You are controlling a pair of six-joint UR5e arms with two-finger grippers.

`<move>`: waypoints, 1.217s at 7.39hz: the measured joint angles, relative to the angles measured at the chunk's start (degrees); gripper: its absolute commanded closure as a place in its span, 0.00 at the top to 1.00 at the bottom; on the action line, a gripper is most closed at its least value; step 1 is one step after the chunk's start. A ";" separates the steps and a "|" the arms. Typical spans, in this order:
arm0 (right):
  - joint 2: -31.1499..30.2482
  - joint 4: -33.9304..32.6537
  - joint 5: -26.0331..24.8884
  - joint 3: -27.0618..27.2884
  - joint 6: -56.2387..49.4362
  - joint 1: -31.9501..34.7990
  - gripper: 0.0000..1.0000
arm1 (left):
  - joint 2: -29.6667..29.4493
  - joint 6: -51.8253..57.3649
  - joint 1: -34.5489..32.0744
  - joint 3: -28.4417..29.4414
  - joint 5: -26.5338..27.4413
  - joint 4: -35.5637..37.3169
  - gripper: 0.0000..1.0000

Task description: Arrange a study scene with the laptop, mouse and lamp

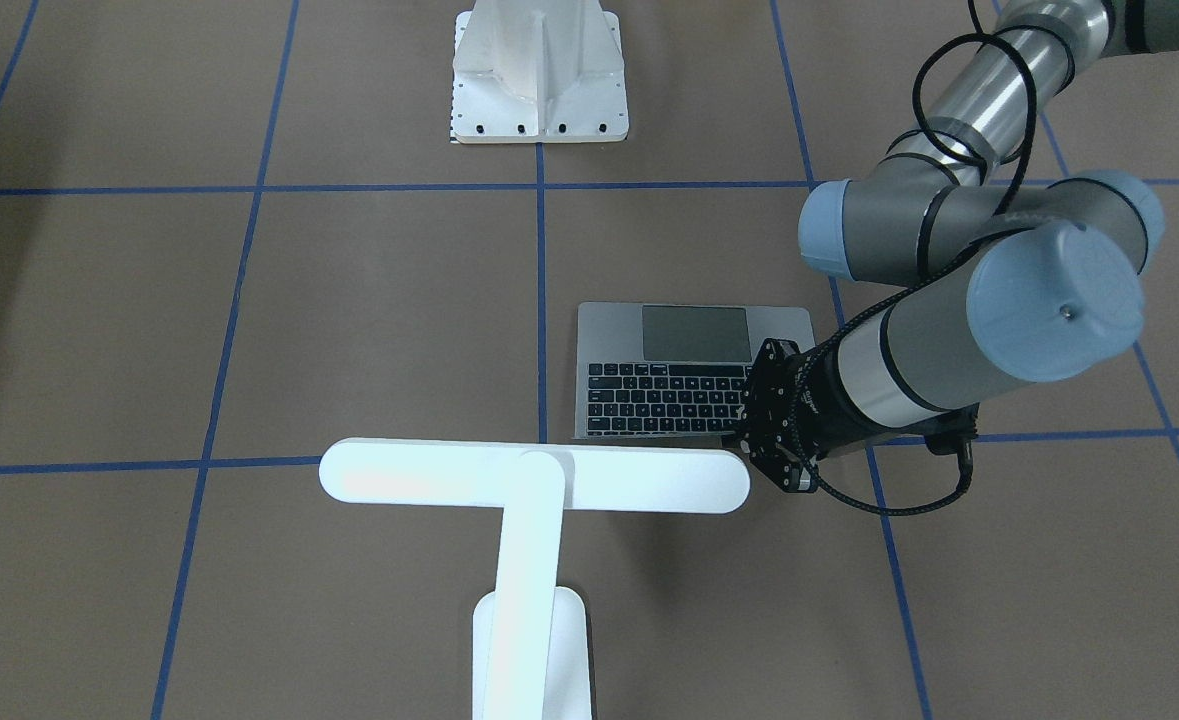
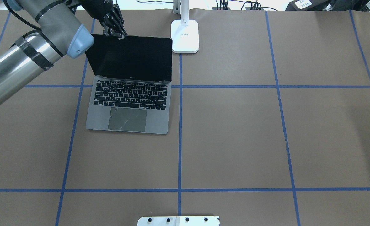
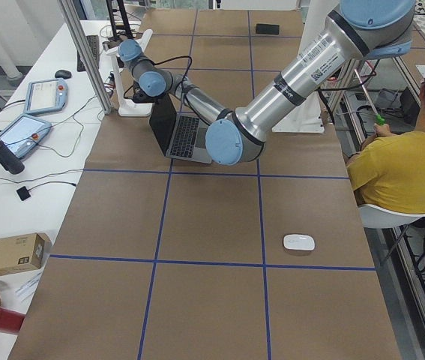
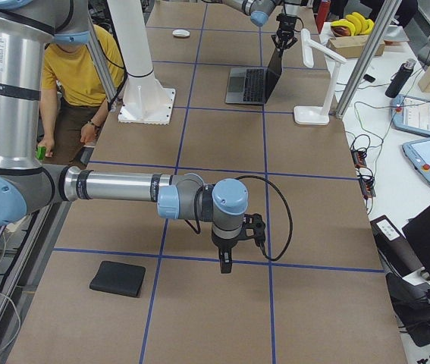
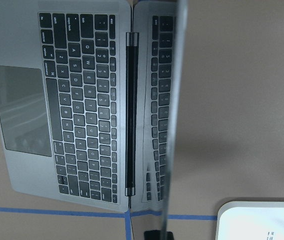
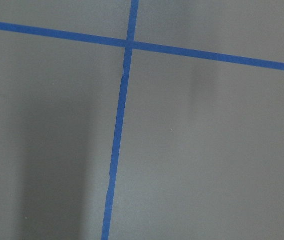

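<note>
Since a study scene is wanted on the worktop (image 2: 266,125), the laptop (image 2: 130,91) is stood open with the lamp (image 1: 534,478) just beside its lid, seemingly for light. The lid's top edge is met by the left gripper (image 2: 119,34); it is clamped on the lid, and the right gripper (image 4: 226,262) is open and empty. The mouse (image 3: 299,242) is seen well apart.

Brown table (image 2: 235,141), laptop (image 2: 130,103), lamp (image 2: 185,36), mouse (image 3: 299,242), black pad (image 4: 118,278), white pedestal (image 1: 539,80)

Lamp (image 2: 185,36) just behind-right of laptop (image 2: 130,103); mouse (image 3: 299,242) well apart left.
</note>
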 measured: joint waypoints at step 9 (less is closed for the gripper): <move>0.25 0.06 -0.04 0.04 0.00 0.05 1.00 | 1.80 -3.20 -2.74 -1.91 -0.11 -7.86 1.00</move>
